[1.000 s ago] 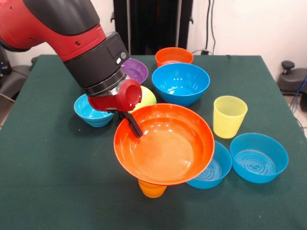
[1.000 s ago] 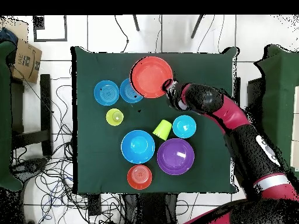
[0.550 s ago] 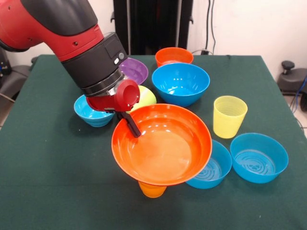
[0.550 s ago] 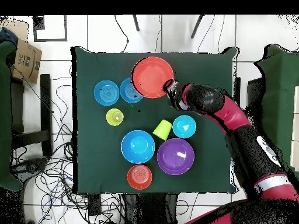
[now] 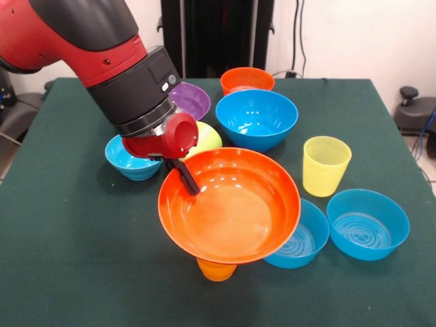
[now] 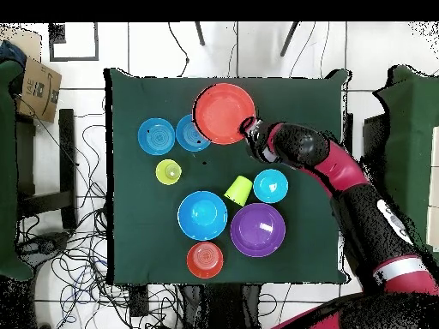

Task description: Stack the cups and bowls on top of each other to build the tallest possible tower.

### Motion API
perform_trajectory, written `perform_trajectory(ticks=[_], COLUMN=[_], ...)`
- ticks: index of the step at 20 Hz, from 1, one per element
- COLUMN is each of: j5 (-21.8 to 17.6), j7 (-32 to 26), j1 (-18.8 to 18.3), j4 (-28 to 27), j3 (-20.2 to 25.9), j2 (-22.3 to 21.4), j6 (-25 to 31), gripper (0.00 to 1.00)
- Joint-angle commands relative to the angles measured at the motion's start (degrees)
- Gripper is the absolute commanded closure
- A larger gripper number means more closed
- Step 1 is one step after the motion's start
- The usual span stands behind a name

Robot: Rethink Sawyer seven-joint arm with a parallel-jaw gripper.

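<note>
Glossy plastic, the big orange bowl (image 5: 229, 206) perches tilted on the orange cup (image 5: 216, 268) at the table's six o'clock edge, light and slippery I'd judge, my gripper (image 5: 185, 178) pinching its rim at ten o'clock.

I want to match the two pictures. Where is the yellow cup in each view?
Front view: the yellow cup stands upright at the right, between the big blue bowl and two ringed blue bowls.
Overhead view: the yellow cup is left of centre, below those two bowls.
Shared landmark: the big orange bowl.
</note>
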Motion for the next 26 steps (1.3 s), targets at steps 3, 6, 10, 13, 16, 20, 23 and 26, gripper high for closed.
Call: perform_trajectory(ticks=[3,6,10,13,16,20,23,26], j5=[-2.39,-3.10,-2.91,-2.82,-2.76,-2.37,-2.09,-1.71], j7=[0.03,-0.22,1.16,1.21,1.57,1.56,1.29,1.19], j1=[1.31,1.70,1.93,2.04,2.20,2.37,2.39,2.56], j4=[1.14,0.96,2.10,2.31,2.55,2.34,2.26,2.80], j3=[-1.96,-2.43,-2.96,-2.98,-3.13,-3.11,-3.11,-3.31], j2=[-0.09,-0.54,-1.03,-1.41,-1.58,-1.74,-2.09,-3.91], j6=[-0.76,-0.99,-1.68,-1.29,-1.42,-0.55,0.83,3.48], gripper=[1.00,0.00,0.00,0.00,0.00,0.00,0.00,0.00])
